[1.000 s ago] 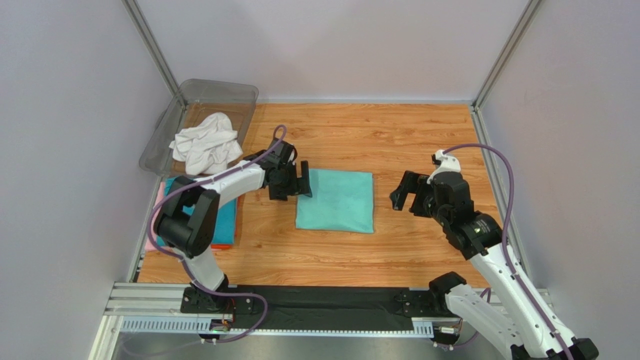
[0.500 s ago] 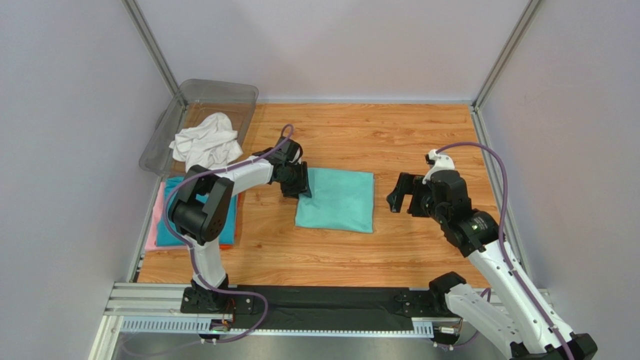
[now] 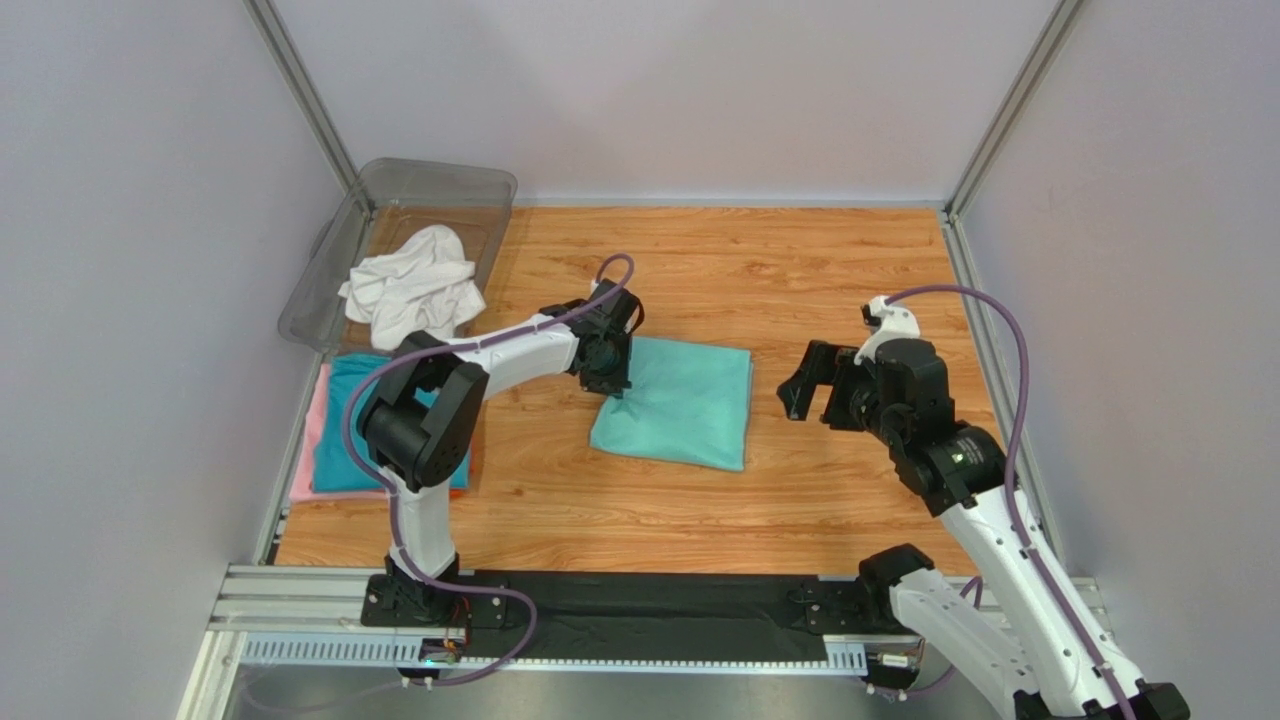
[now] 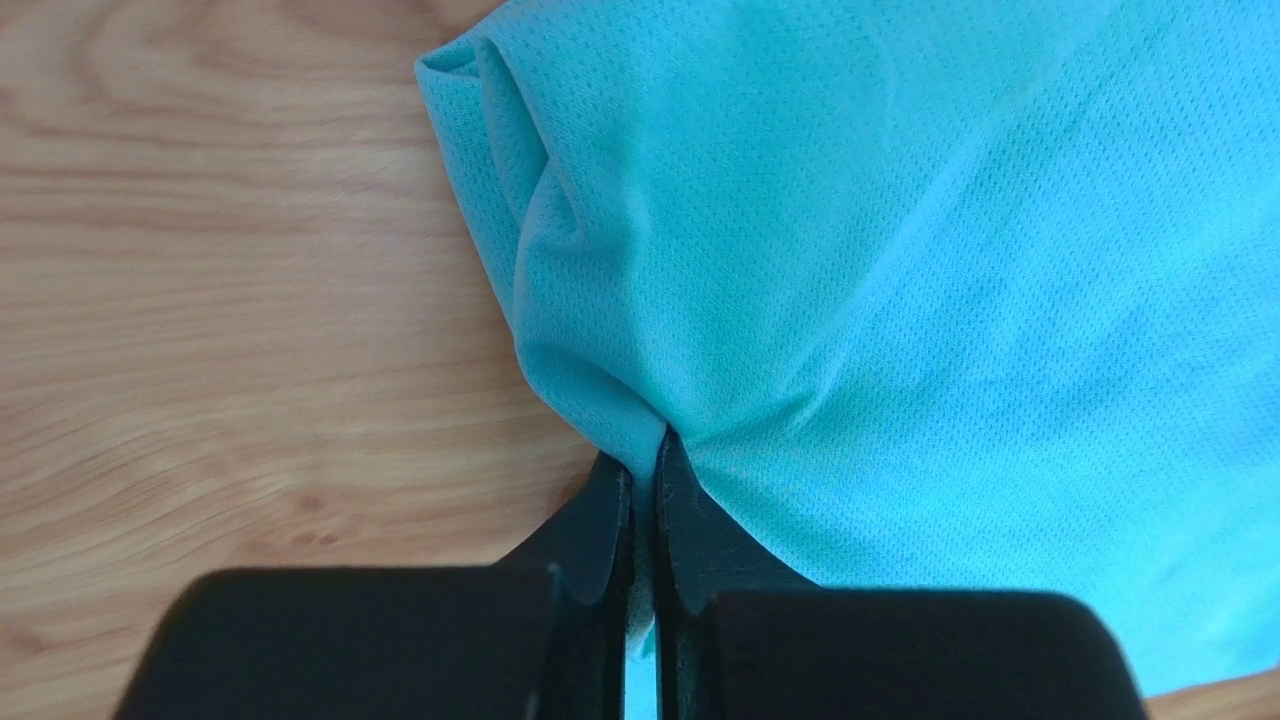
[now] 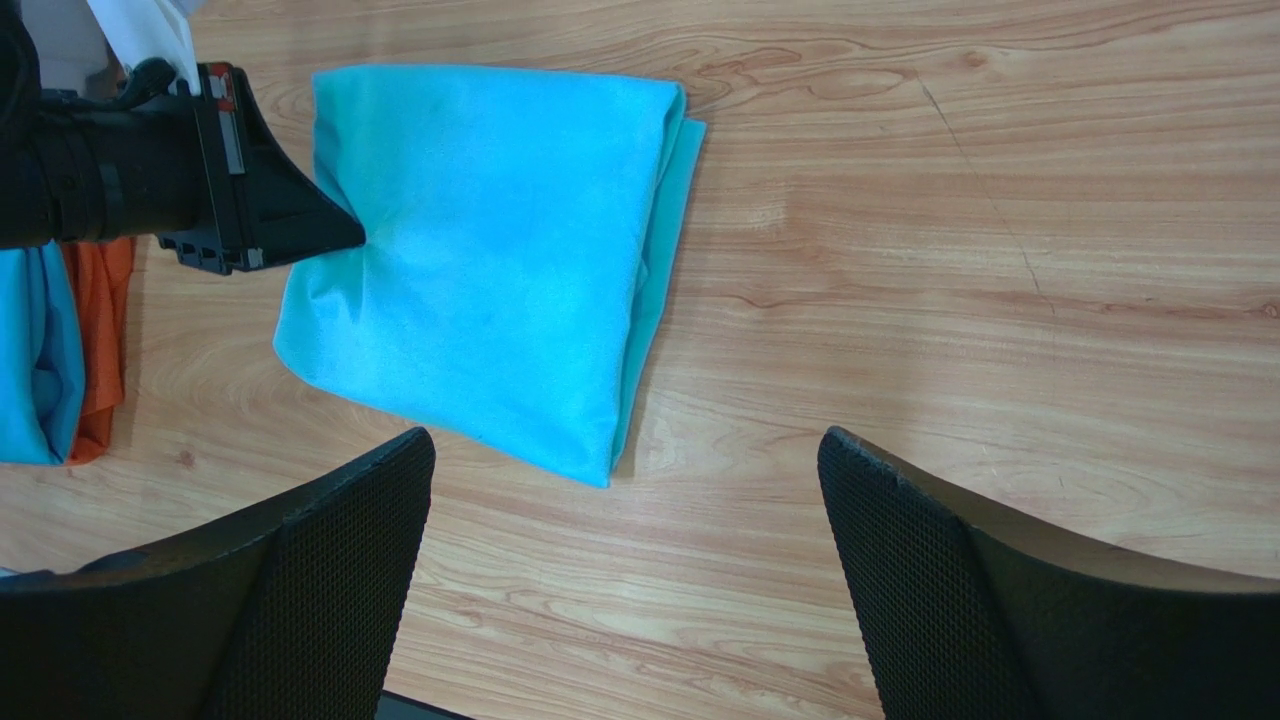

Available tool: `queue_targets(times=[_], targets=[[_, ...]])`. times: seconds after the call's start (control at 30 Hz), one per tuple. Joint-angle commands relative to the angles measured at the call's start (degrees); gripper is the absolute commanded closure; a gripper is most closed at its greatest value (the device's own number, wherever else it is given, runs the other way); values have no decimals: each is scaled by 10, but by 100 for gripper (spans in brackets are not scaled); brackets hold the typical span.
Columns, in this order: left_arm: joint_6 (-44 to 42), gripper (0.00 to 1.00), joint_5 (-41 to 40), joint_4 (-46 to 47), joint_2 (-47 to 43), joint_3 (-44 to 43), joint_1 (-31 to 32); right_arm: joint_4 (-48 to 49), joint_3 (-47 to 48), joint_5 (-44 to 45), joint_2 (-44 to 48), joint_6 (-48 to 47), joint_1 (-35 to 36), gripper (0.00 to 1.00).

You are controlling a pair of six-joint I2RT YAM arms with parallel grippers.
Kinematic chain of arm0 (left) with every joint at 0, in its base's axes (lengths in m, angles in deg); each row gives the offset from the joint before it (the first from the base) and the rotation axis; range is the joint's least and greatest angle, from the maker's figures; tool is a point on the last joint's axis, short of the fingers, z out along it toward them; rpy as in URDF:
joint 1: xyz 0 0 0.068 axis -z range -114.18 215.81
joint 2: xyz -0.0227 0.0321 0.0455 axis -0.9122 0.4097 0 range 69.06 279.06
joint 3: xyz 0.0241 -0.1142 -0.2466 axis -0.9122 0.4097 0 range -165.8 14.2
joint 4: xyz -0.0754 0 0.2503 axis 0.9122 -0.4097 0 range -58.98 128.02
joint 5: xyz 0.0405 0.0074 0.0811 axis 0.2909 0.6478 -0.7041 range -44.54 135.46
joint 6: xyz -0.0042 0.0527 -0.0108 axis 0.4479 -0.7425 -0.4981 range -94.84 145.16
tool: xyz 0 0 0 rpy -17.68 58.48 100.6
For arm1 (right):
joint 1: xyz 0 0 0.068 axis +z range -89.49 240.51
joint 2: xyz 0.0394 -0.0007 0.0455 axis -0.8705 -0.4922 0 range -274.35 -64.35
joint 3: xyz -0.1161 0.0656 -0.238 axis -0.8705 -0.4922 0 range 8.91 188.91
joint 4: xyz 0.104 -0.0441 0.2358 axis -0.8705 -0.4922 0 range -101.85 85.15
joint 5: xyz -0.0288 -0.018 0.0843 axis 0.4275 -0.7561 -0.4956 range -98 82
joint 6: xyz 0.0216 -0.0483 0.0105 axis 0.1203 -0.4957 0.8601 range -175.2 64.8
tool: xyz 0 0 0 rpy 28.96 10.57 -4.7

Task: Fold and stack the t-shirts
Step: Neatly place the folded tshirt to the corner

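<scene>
Closed the left fingers on the left edge of the mint green t-shirt, after holding them open just beside that edge a second earlier. Puckered the cloth into a small ridge at the pinch and skewed the folded square slightly. Left the rest of that shirt lying flat near the middle of the desk. Kept the right fingers spread wide and empty, just right of the shirt, much as before. Noted a crumpled white t-shirt heaped at the near end of the clear bin, and a teal-blue t-shirt stacked over a pink t-shirt and an orange t-shirt at the desk's left edge.
</scene>
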Motion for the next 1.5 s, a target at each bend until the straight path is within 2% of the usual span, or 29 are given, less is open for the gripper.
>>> queue_targets(times=[0.0,0.17,0.33,0.47,0.6,0.63,0.67,0.77,0.87,1.17,1.47], targets=[[-59,100,-92,-57,-61,37,-3,30,0,-26,14,-10,-6,0],[-72,100,-142,-97,-179,97,-2,34,-2,-46,21,-13,-9,0],[-52,100,-205,-181,-282,149,-3,38,-4,-54,26,-15,-10,0],[-26,100,-273,-249,-361,156,-2,40,-4,-60,26,-16,-11,0],[-11,100,-340,-330,-380,134,-2,41,-5,-61,24,-18,-12,0],[19,100,-360,-358,-380,117,-2,46,-6,-65,23,-19,-13,0],[30,100,-398,-407,-379,108,-2,47,-8,-66,23,-18,-14,0],[48,100,-476,-451,-385,101,-2,48,-6,-70,19,-19,-18,0],[71,100,-529,-468,-390,99,-5,50,-8,-80,19,-18,-24,0],[59,100,-585,-469,-399,47,-7,56,-16,-89,28,-16,-38,0],[8,100,-560,-440,-444,8,-7,59,-18,-94,33,-13,-50,0]])
